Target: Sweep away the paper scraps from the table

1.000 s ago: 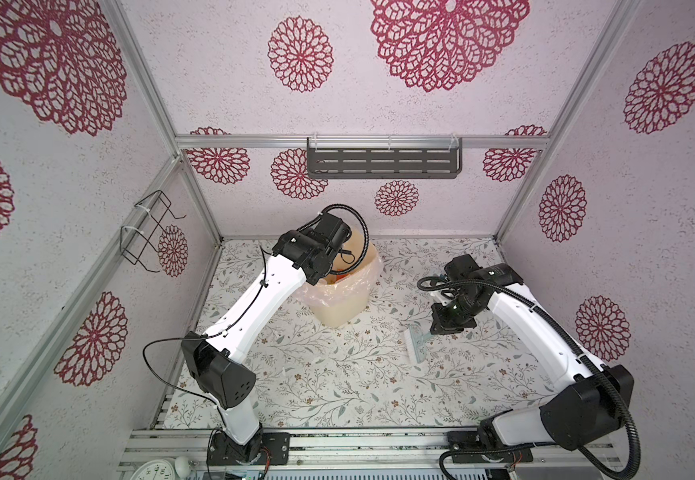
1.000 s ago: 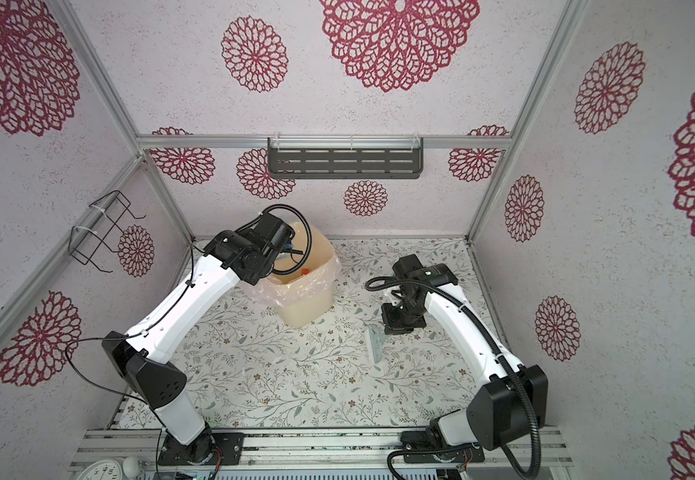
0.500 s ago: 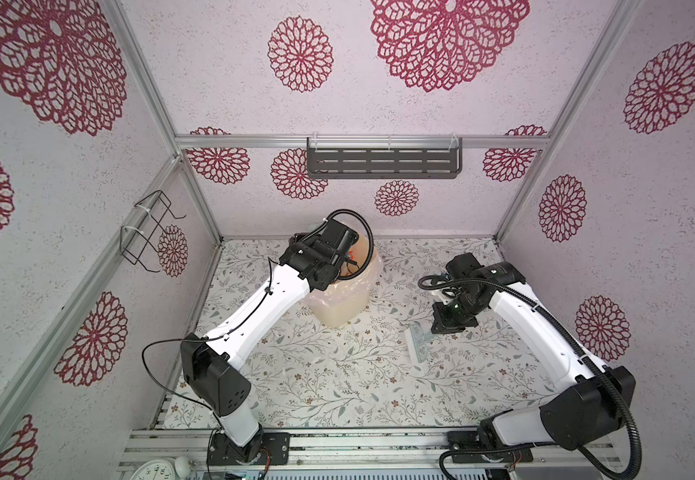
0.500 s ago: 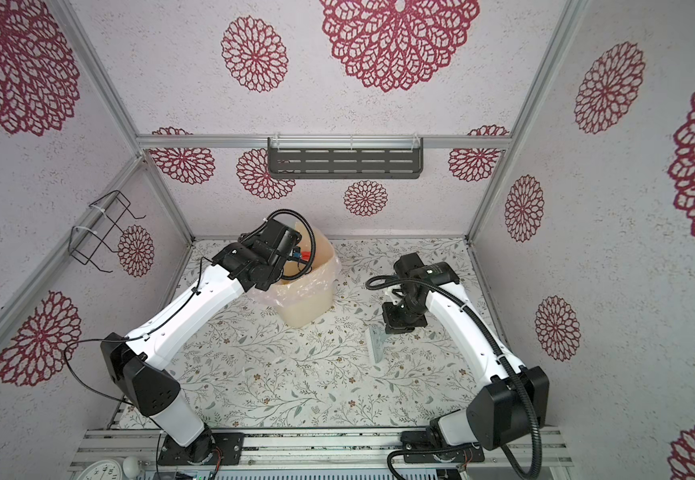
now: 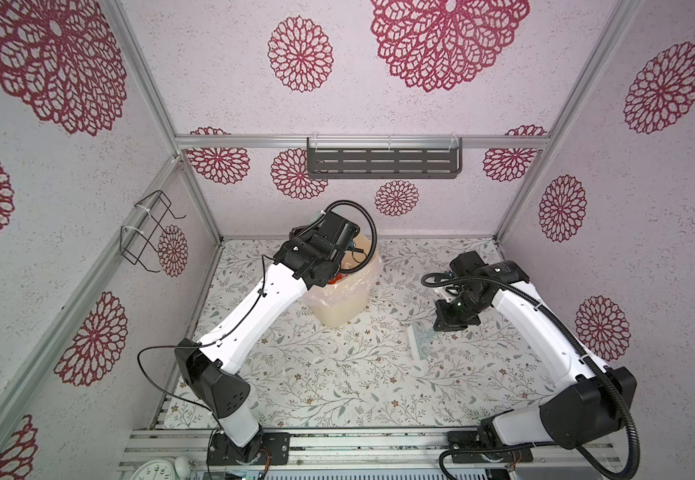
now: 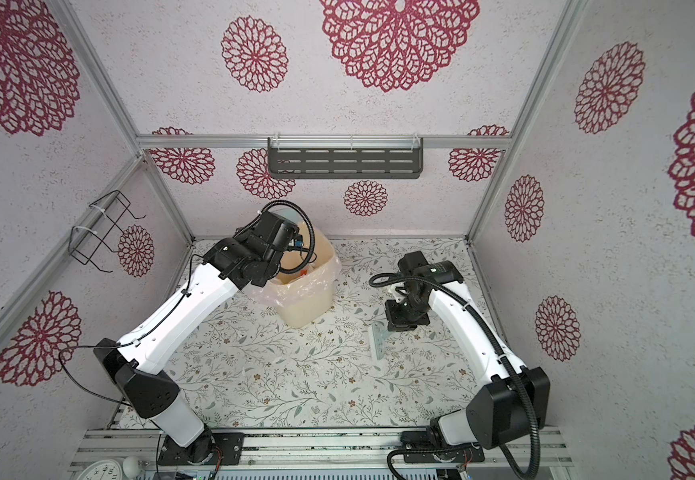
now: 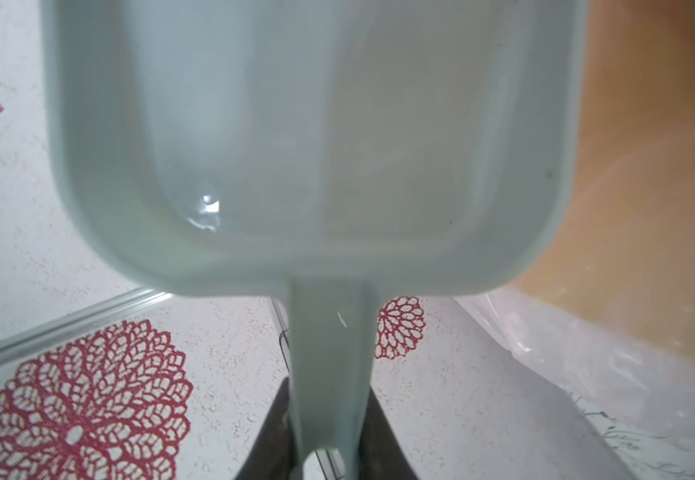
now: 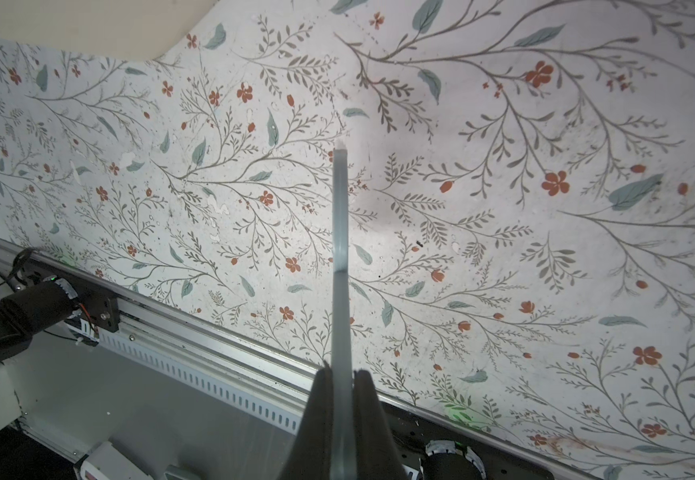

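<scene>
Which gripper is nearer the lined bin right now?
Left. The left gripper holds the dustpan over the bin; the right gripper, shut on the brush, sits over the table to its right.

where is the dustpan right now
The dustpan fills the left wrist view, held by its handle in the left gripper at the mouth of the lined bin, which stands toward the back of the table, left of centre.

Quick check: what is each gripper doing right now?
Left gripper: closed, holding the pale blue dustpan by its handle.
Right gripper: closed, holding the brush by its handle.
</scene>
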Motion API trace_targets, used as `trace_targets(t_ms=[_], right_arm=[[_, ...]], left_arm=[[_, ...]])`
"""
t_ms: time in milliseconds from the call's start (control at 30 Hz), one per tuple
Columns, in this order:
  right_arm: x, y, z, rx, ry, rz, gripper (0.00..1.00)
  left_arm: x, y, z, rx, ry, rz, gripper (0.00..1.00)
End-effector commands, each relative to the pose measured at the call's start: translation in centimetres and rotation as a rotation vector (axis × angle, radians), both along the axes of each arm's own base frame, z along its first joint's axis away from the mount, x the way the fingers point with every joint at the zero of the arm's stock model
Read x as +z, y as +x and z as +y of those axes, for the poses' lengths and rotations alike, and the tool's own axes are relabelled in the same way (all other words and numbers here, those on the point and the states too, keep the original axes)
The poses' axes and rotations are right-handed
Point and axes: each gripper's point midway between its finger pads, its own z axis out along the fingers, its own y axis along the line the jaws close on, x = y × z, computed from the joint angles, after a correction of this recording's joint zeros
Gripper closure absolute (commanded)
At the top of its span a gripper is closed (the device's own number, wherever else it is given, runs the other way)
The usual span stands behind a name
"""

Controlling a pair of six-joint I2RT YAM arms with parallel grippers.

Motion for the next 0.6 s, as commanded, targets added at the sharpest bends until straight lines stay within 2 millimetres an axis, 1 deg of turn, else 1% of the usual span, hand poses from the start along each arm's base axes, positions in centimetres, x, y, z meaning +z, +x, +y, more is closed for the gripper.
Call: trace_targets(t_ms=[0, 100, 267, 300, 367, 467, 567], right_arm=[[2.5, 1.8, -0.8, -0.042, 0.04, -0.104, 1.0], [3.2, 3.4, -1.9, -0.112, 0.071, -0.154, 1.0], [3.0, 6.2, -3.6, -0.271, 0.192, -0.239, 1.0], [2.6, 6.8, -4.0, -0.309, 0.215, -0.254, 1.0], [2.4, 8.0, -5.0, -0.383, 0.255, -0.294, 1.0], [2.2, 9.5, -7.1, -0.503, 0.312, -0.357, 1.0], [1.2, 10.2, -9.0, -0.59, 0.35, -0.385, 1.0]], left_arm=[[2.3, -1.8, -0.7, 0.012, -0.279, -0.072, 1.0], [2.8, -2.9, -1.0, 0.037, -0.46, -0.083, 1.0], [2.4, -4.9, -1.0, 0.076, -0.713, -0.118, 1.0], [2.4, -5.4, -0.7, 0.094, -0.751, -0.141, 1.0], [2.3, -6.6, 0.6, 0.144, -0.831, -0.182, 1.0], [2.2, -8.5, 2.6, 0.213, -0.943, -0.232, 1.0], [1.1, -10.3, 5.0, 0.304, -1.009, -0.265, 1.0]])
